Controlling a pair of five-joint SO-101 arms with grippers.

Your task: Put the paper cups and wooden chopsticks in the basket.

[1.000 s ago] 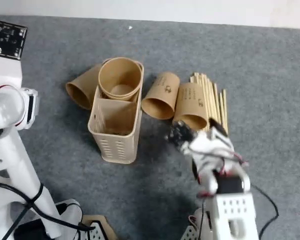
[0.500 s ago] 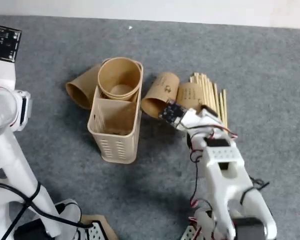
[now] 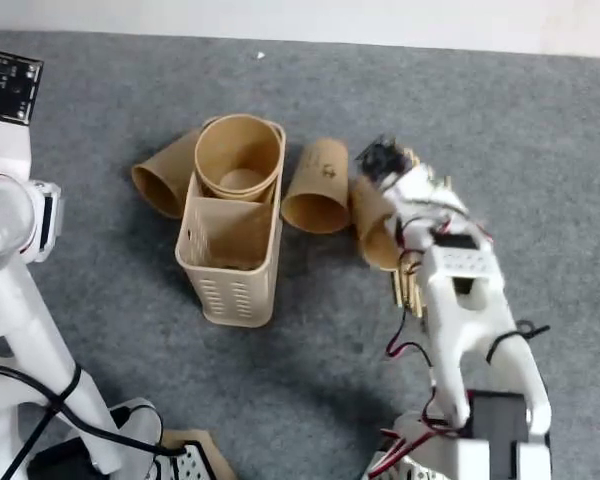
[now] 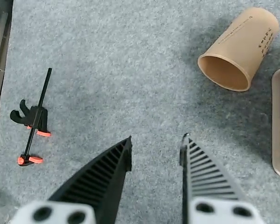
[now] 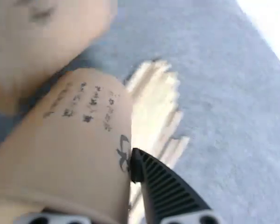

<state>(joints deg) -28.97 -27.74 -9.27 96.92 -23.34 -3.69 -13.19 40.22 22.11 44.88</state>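
At the left, the left end effector (image 4: 154, 142) hung released, jaws apart, above the grey worktop (image 3: 540, 130). The leftmost cup (image 3: 163, 180) lay on its side some way from it, just beside the basket (image 3: 227, 290).

The basket stood upright, with an upright cup (image 3: 240, 160) in its far compartment.

Right of the basket the middle cup (image 3: 317, 190) lay on its side, mouth toward the near side.

Next came the rightmost cup (image 3: 373, 235), also on its side, its long axis running near to far and its mouth nearest us. The right end effector (image 3: 398, 195) sat directly over this cup, pressed against its wall. It was closing on the cup.

The chopsticks (image 3: 412, 290) lay bundled just right of that cup, partly under the arm, also running near to far.

We judged the right arm far the nearer to this cup. The basket lay to the cup's left, past the middle cup, so the coming move looked like a lift and a carry leftward.
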